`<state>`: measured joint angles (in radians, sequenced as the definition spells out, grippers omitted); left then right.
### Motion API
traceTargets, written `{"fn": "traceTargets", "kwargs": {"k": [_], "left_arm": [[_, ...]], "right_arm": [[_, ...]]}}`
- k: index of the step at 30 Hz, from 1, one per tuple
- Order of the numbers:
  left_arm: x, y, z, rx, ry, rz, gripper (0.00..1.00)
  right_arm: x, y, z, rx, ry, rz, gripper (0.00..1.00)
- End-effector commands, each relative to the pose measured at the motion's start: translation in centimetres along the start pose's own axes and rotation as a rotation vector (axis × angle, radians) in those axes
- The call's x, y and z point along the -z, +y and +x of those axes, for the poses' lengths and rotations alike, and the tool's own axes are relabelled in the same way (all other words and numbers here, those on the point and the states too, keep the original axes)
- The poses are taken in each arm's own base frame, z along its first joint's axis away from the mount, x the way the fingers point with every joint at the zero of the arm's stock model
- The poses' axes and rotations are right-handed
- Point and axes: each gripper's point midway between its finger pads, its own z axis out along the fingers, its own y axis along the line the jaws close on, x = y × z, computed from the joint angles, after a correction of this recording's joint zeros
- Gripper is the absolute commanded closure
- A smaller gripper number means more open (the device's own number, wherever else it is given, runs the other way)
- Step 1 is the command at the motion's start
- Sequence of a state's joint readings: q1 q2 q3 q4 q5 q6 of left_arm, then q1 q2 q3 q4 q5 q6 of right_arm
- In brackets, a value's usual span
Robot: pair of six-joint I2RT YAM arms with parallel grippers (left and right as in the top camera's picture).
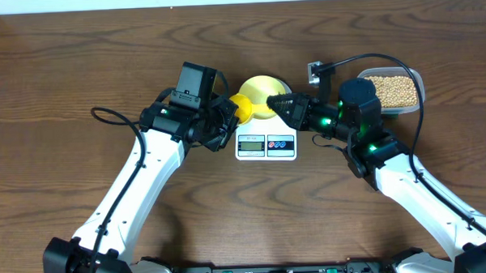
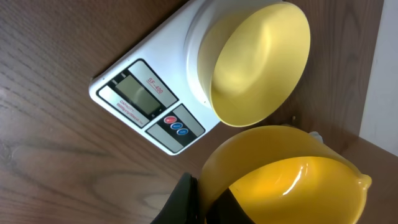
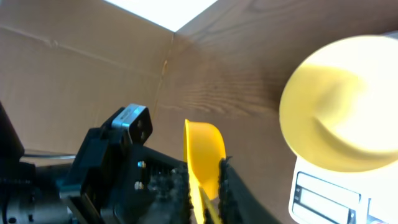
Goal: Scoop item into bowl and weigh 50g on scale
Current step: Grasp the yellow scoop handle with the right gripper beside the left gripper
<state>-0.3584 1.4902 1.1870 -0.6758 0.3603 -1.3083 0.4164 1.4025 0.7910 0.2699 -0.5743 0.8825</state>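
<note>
The pale yellow-green bowl point(image 1: 263, 89) sits empty on the white scale point(image 1: 266, 144), as the left wrist view also shows: bowl point(image 2: 261, 62), scale point(image 2: 140, 93). A bright yellow scoop point(image 1: 246, 109) hangs just left of the bowl, with no beans visible in it. My left gripper point(image 1: 228, 114) is shut on the scoop point(image 2: 292, 180) from the left. My right gripper point(image 1: 274, 104) reaches over the scale, and its fingers are closing on the scoop's flat end point(image 3: 204, 158). The beans point(image 1: 391, 88) fill a clear tub at the far right.
The clear tub point(image 1: 418, 86) stands behind my right arm. A small grey bracket point(image 1: 314, 70) sits on my right wrist. A cable point(image 1: 104, 117) loops over the table from my left arm. A pale wall point(image 3: 74, 74) rises at the table's far edge.
</note>
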Motion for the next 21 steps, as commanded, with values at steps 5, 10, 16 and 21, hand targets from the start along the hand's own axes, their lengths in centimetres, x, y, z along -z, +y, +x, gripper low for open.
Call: {"fn": "traceTargets", "kwargs": {"k": [5, 10, 16, 21], "left_arm": [[0.4, 0.0, -0.1, -0.012, -0.015, 0.005, 0.92], [0.4, -0.1, -0.1, -0.014, -0.015, 0.011, 0.92], [0.4, -0.1, -0.1, -0.014, -0.016, 0.011, 0.54], [0.4, -0.1, -0.1, -0.015, -0.015, 0.011, 0.13]], "right_arm": [[-0.2, 0.1, -0.5, 0.008, -0.014, 0.015, 0.99], [-0.1, -0.2, -0.5, 0.002, -0.016, 0.029, 0.99], [-0.1, -0.3, -0.5, 0.002, -0.021, 0.034, 0.99], [-0.1, -0.8, -0.3, 0.004, -0.012, 0.052, 0.99]]}}
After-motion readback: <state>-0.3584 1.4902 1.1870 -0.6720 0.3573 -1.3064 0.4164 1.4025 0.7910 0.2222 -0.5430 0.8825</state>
